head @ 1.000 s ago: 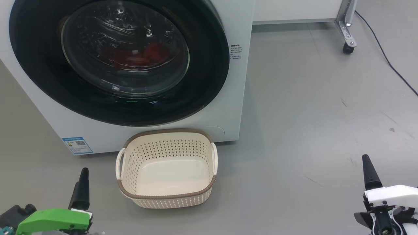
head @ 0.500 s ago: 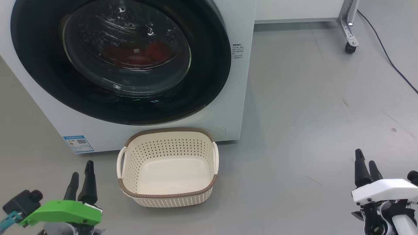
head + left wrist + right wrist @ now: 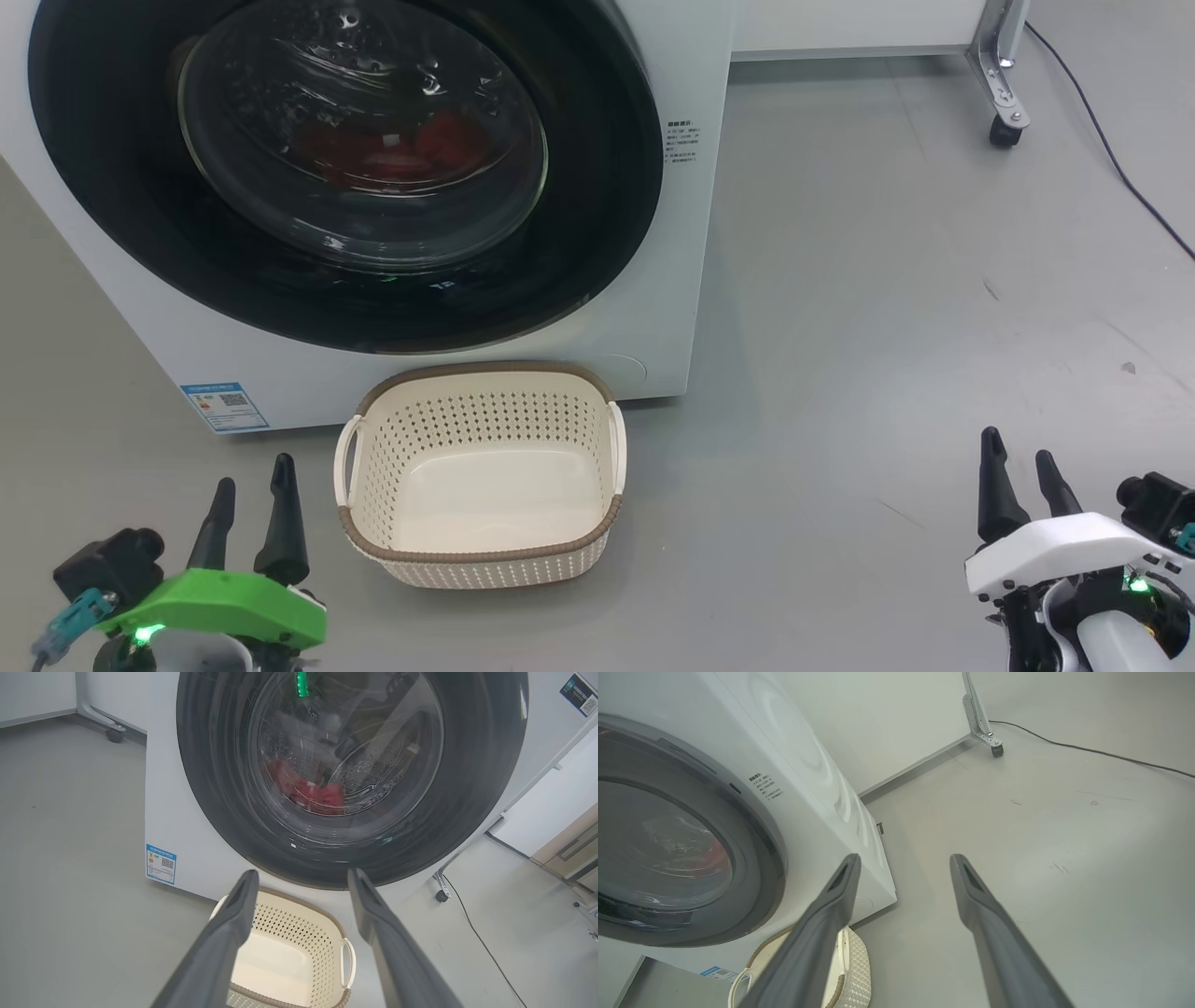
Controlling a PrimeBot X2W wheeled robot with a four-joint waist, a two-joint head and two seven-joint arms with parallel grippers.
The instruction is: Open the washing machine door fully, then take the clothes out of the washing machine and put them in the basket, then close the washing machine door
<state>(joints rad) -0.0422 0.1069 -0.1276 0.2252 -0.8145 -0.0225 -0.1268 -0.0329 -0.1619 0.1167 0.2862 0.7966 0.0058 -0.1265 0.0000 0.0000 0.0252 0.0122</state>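
- Both arms have turned since a moment ago: the left gripper [image 3: 254, 471] and right gripper [image 3: 1016, 446] each show two fingers now, spread apart and holding nothing.
- The basket [image 3: 485, 553] sits on the grey floor [image 3: 887, 327], just beside the left gripper.
- Just behind it stands the washer [image 3: 691, 280], its door [image 3: 597, 187] shut.
- Red clothes [image 3: 392, 149] lie behind the glass.
- Right of the washer is wide open floor.
- Far back are a wheeled leg [image 3: 1004, 93] and a black cable [image 3: 1111, 159].

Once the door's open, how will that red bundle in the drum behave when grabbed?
Likely floppy: the clothes lie slumped in a crumpled heap. Probably light: the bundle looks smaller than the basket. It may drape and trail.
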